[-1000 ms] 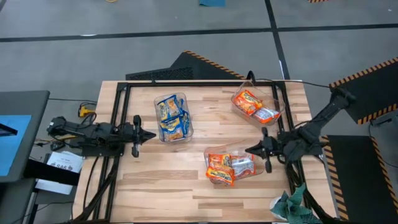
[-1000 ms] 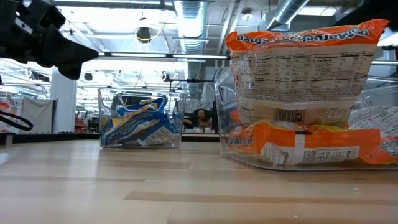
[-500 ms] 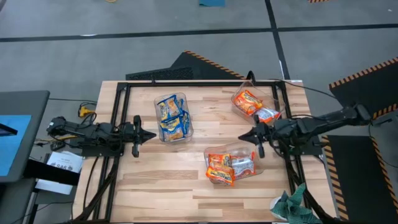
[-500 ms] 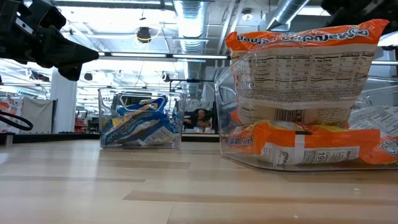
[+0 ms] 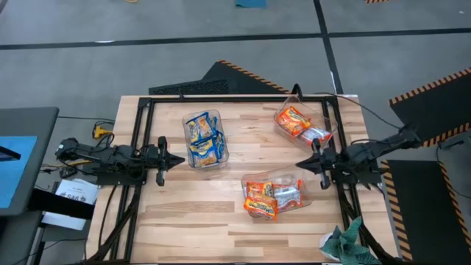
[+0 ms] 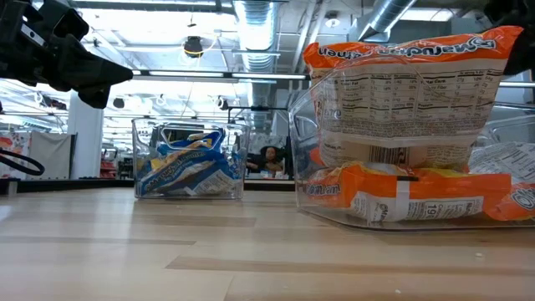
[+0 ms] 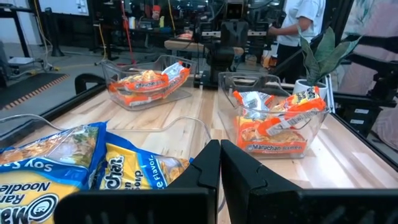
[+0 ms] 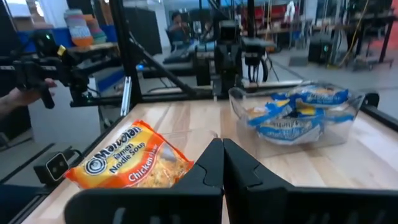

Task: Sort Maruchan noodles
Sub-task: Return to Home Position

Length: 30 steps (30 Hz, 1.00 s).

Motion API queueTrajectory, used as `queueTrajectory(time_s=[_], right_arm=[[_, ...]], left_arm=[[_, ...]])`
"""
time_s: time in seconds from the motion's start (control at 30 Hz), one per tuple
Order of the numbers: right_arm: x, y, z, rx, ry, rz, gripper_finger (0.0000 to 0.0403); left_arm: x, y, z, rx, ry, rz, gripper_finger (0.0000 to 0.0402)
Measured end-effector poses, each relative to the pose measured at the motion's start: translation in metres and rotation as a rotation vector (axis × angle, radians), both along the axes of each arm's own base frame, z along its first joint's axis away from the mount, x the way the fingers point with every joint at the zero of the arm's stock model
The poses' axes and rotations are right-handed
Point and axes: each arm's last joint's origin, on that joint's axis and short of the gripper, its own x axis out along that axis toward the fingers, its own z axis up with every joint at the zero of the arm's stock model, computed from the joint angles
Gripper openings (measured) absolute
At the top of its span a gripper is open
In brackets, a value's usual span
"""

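Observation:
Yellow-and-blue Maruchan packets (image 5: 204, 140) fill the clear bin toward the table's far left, also seen in the low view (image 6: 188, 167). Orange packets lie in the far-right bin (image 5: 298, 121) and in the near bin (image 5: 271, 195), where one stands upright (image 6: 405, 92). My left gripper (image 5: 181, 159) hovers shut just left of the yellow-blue bin (image 7: 219, 163). My right gripper (image 5: 297, 163) is shut between the two orange bins, pointing toward the table's left (image 8: 222, 160). Neither gripper holds anything.
A black frame rail (image 5: 221, 98) runs along the table's far edge and down both sides. A green cloth (image 5: 340, 243) hangs at the near-right corner. Bare wood lies at the near left (image 5: 184, 213). A person (image 7: 301, 22) stands beyond the table.
My right gripper moved from over the near bin's right end toward the far edge, reaching out toward the table's left, then drew back a little to the right. It stayed shut. The left arm and all packets kept still.

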Motion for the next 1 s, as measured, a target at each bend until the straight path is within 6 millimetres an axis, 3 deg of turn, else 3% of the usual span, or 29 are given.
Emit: queueTrajectory(time_s=[0.2,0.37,1.0], right_arm=[[-0.004,0.0,-0.019,-0.016,-0.059,0.034,0.0016],[-0.001,0.005,-0.025,-0.048,-0.016,0.173,0.0016],[0.001,0.003,-0.028,-0.059,0.013,0.121,0.0039]], left_arm=[[0.0,0.0,0.0,-0.006,-0.001,0.0,0.0],[0.0,0.0,0.0,0.003,0.0,-0.001,0.0],[0.0,0.0,0.0,0.002,0.0,0.0,0.0]])
